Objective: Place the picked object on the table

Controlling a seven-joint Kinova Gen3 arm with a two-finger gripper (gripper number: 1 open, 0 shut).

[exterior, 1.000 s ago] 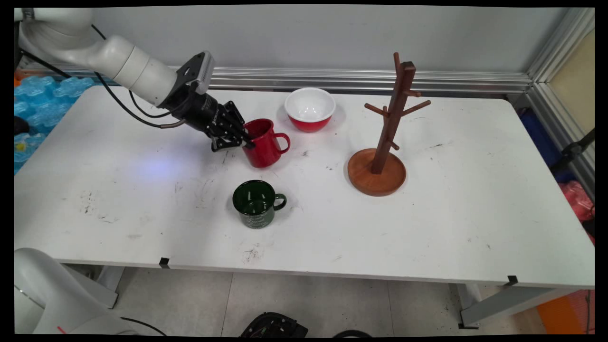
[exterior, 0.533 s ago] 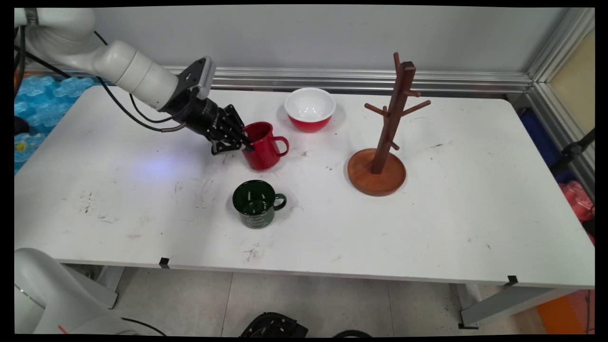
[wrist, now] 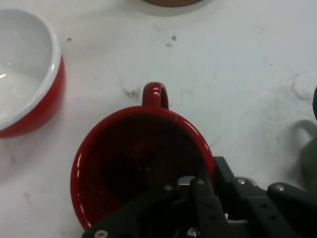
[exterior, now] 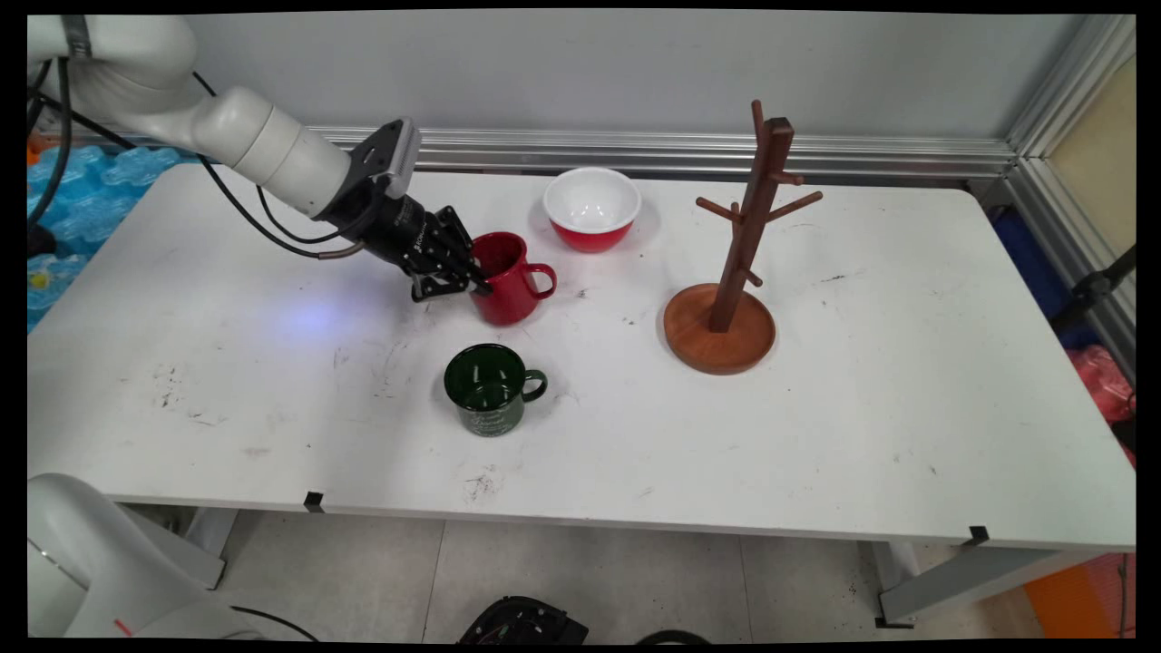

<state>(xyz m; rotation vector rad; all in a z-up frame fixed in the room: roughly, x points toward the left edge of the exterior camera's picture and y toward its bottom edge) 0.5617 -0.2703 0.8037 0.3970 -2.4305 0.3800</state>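
My gripper (exterior: 475, 276) is shut on the left rim of a red mug (exterior: 509, 288), which stands about upright on the table, its handle pointing right. In the hand view one finger lies inside the red mug (wrist: 124, 168) and the other outside its wall, the gripper (wrist: 205, 173) pinching the rim. A dark green mug (exterior: 490, 390) stands upright on the table in front of the red one, handle to the right; its edge shows as the green mug (wrist: 311, 156) in the hand view.
A red bowl (exterior: 591, 209) with a white inside stands just behind the red mug, also seen as the bowl (wrist: 25, 74) in the hand view. A wooden mug tree (exterior: 736, 254) on a round base stands to the right. Blue packs (exterior: 82, 195) lie beyond the table's left edge.
The hand has shifted a little to the right with the red mug in its grip, and the mug has come down a little. The green mug, bowl and tree have not moved.
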